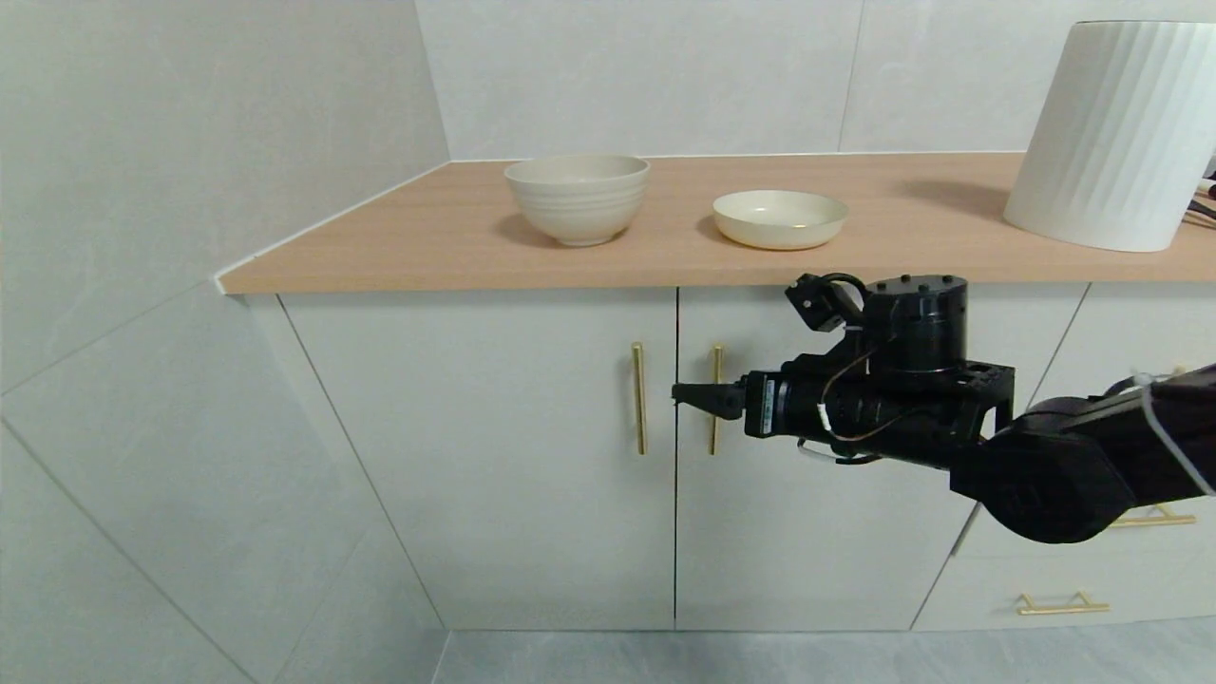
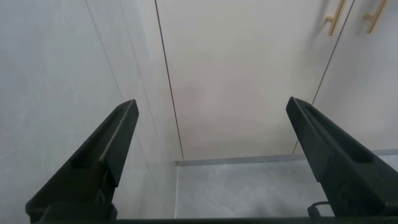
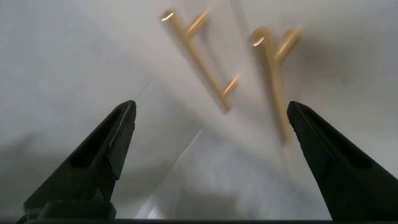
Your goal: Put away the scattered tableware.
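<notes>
A deep cream bowl point(image 1: 577, 198) and a shallow cream dish point(image 1: 779, 218) stand on the wooden countertop point(image 1: 456, 237). Below it, two cabinet doors are closed, each with a vertical gold handle point(image 1: 638, 399) point(image 1: 715, 399). My right gripper point(image 1: 689, 392) is level with the middle of these handles, just in front of the right door's handle, and touches neither. In the right wrist view it point(image 3: 211, 149) stands open and empty, with both handles point(image 3: 199, 56) point(image 3: 273, 81) ahead. My left gripper point(image 2: 211, 149) is open and empty, low down, facing the cabinet's left end and the floor.
A tall white ribbed container point(image 1: 1121, 133) stands at the counter's right end. Drawers with gold handles point(image 1: 1062, 604) lie to the right of the doors. A tiled wall point(image 1: 142, 285) closes off the left side. Grey floor point(image 2: 249, 186) runs along the cabinet base.
</notes>
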